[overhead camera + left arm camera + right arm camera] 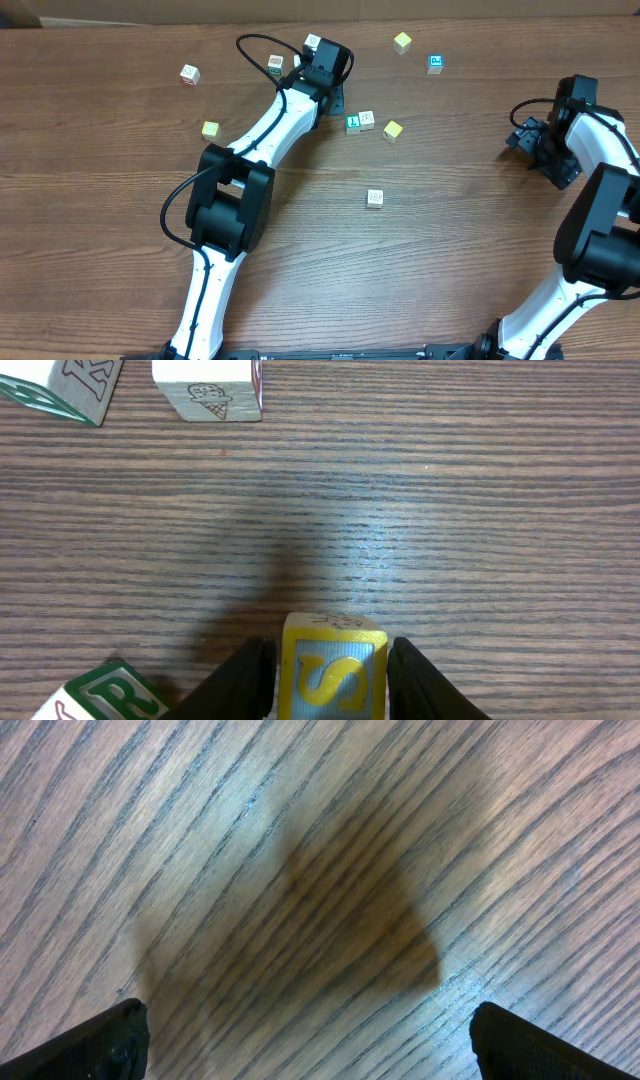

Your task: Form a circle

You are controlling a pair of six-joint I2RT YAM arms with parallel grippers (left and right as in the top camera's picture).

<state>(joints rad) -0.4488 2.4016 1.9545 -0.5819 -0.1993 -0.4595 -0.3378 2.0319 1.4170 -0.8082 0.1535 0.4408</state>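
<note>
My left gripper (333,682) is part open around a small cube (333,660) with a yellow S on a pale blue face. Its black fingers (245,685) are at the cube's two sides, just over the wood. From overhead the left gripper (333,95) sits at the back middle and hides that cube. A green K cube (60,385) and a white ice-cream cube (210,385) lie ahead of it, and a green R cube (110,698) is close by its left finger. My right gripper (525,138) (310,1040) stands open over bare wood at the right. The circle is not in view.
Loose cubes are scattered over the table: white ones (189,74) (312,42) (374,198), yellow ones (210,129) (402,42) (392,130), a blue one (435,63), and a green and white pair (360,122) beside the left gripper.
</note>
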